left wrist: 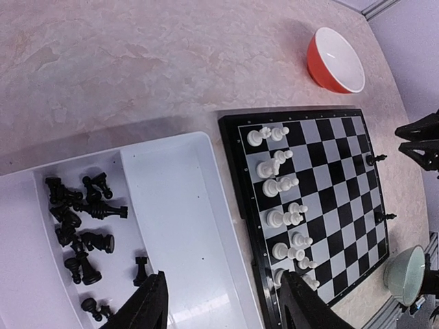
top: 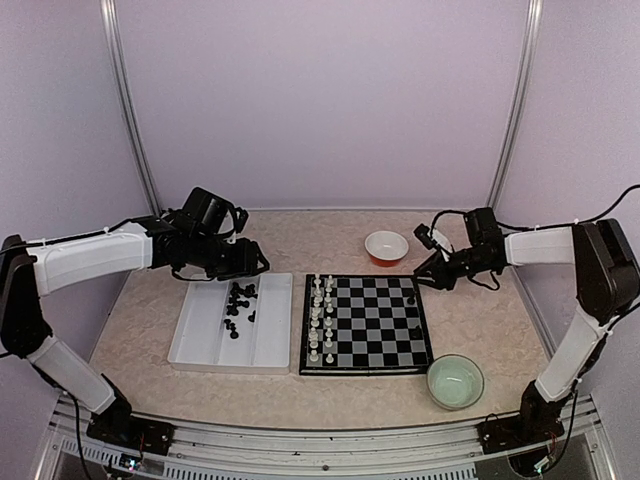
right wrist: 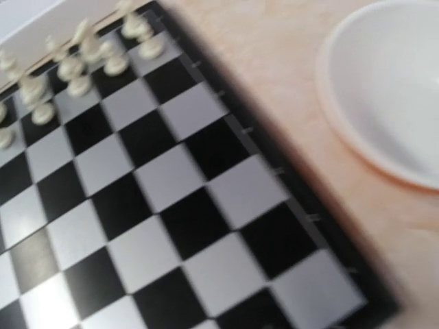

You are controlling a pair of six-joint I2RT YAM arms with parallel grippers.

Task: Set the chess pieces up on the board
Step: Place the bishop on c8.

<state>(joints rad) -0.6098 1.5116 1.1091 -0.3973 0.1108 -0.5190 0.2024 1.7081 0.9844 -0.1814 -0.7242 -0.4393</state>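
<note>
The board [top: 366, 324] lies at mid-table, with white chess pieces [top: 320, 315] lined up in its two left columns. Two black pieces [top: 411, 298] stand on its right side. More black chess pieces [left wrist: 81, 223] lie heaped in the tray's middle compartment. My left gripper [left wrist: 226, 312] hangs open over the tray's right compartment, and nothing is between its fingers [left wrist: 149, 305]. My right gripper [top: 423, 279] hovers at the board's far right corner, its fingers [left wrist: 416, 130] apart just beyond a standing black piece [left wrist: 374, 159]. The blurred right wrist view shows the board [right wrist: 171, 205] but not its own fingers.
A white partitioned tray [top: 262, 340] sits left of the board. A red bowl [top: 386, 247] stands behind the board's far right corner, and a pale green bowl [top: 455, 381] sits near its front right corner. Enclosure walls ring the table.
</note>
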